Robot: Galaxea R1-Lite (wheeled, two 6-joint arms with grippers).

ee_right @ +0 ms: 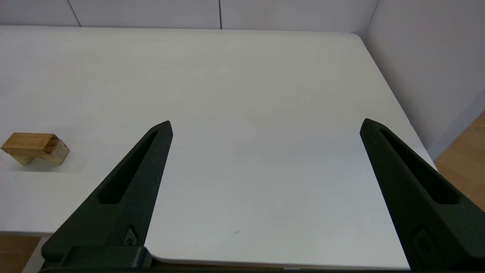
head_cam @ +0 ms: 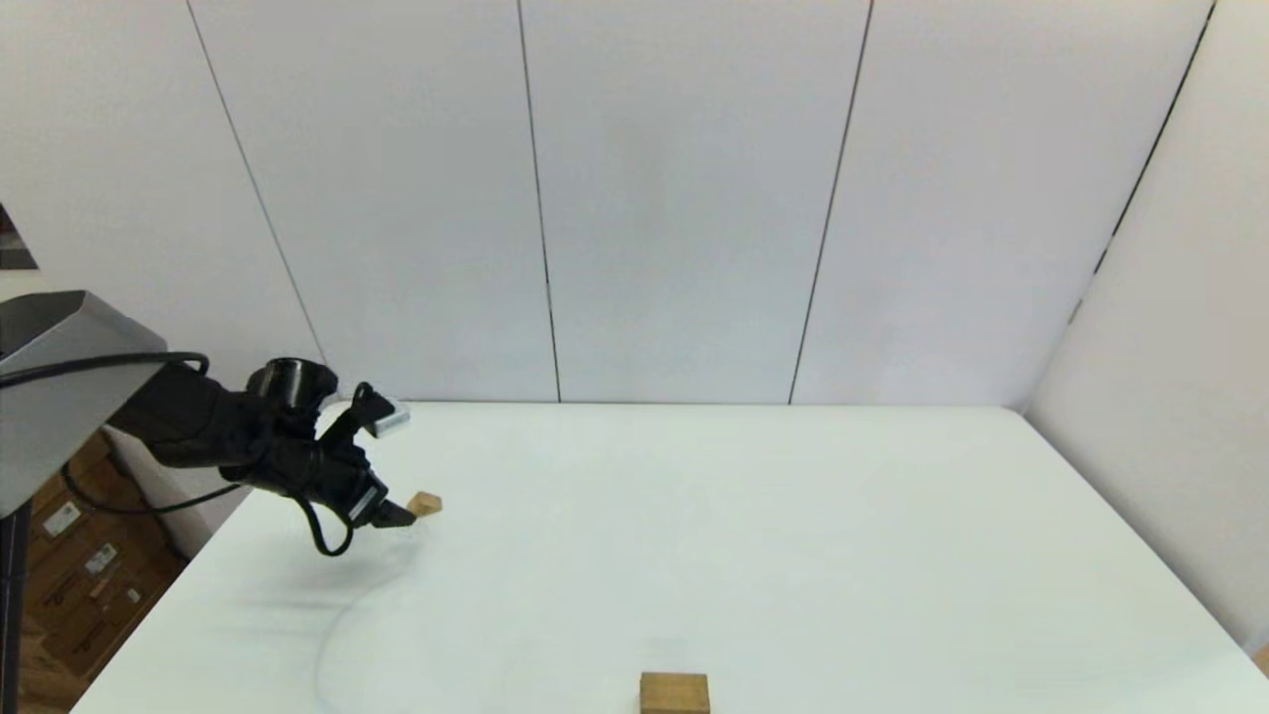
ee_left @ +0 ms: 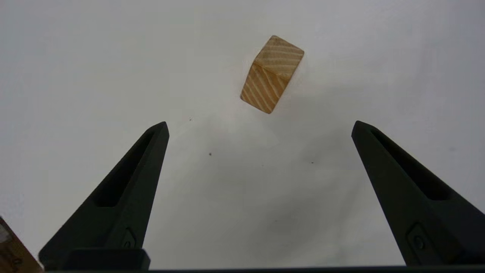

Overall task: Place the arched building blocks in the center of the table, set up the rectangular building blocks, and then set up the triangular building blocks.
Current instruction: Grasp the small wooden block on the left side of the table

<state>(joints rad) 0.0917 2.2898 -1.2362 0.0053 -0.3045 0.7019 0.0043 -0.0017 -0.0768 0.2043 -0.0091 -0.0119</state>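
the right gripper (ee_right: 265, 123) is parked over the near right edge of the table (ee_right: 246, 94), fingers spread wide with nothing between them. off to its left, well apart, the arched building blocks (ee_right: 35, 148) rest on the white surface with the cut-out facing down; in the head view the same block (head_cam: 674, 692) sits at the near edge around the middle. farther out on the robot's left side, the left gripper (ee_left: 259, 123) hangs low above the table, its fingers (ee_left: 132, 182) wide apart and empty. just ahead of its fingertips, not touching them and turned at an angle to them, lies a small wooden block (ee_left: 272, 74) with striped grain, small and tan beside the gripper tip (head_cam: 397, 516) in the head view (head_cam: 425, 504); which block it is cannot be told for sure.
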